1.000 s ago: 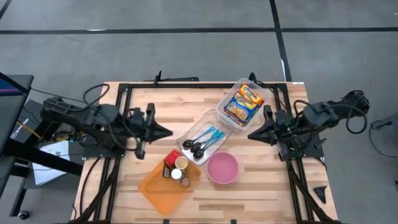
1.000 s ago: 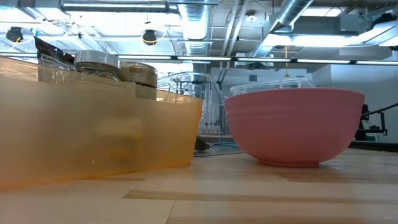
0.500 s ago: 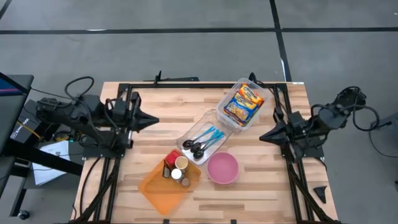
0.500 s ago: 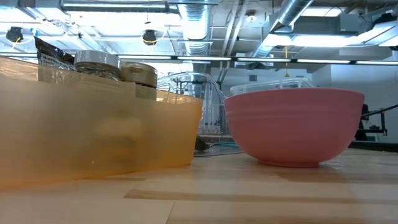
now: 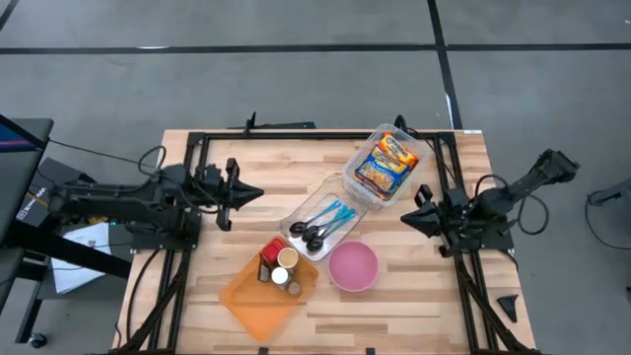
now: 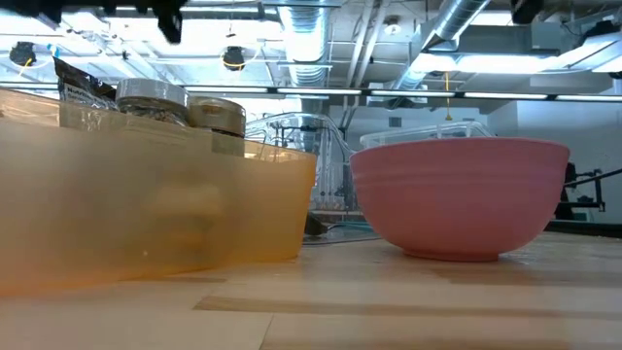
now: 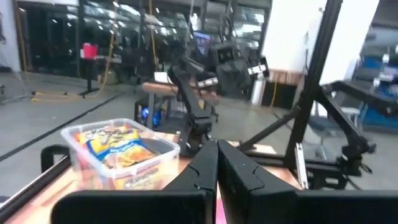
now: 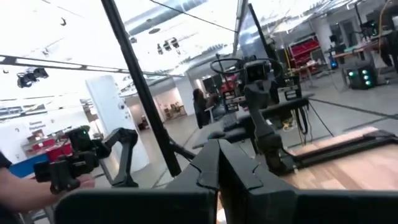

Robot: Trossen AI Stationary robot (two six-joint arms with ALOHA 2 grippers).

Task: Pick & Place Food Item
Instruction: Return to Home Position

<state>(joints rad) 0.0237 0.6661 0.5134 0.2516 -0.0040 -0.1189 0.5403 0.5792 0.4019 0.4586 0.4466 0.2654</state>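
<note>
The food items are yellow and orange snack packets lying in a clear plastic container at the far right of the table; it also shows in the left wrist view. My left gripper is shut and empty over the table's left part, pointing toward the middle. My right gripper is shut and empty at the right, just on the near side of the container, pointing toward the middle. In each wrist view the two fingers meet, in the left and in the right.
A clear tray with several spoons lies in the middle. A pink bowl stands near the front, and an orange bin with jars and cans stands to its left. A black frame runs around the table. A person's hand shows beyond the table.
My left gripper has drawn back toward the table's left and far edges, then come a little way back toward the middle. My right gripper has drawn back toward the right edge, then edged forward again. Both have stayed shut and empty. No object has moved.
</note>
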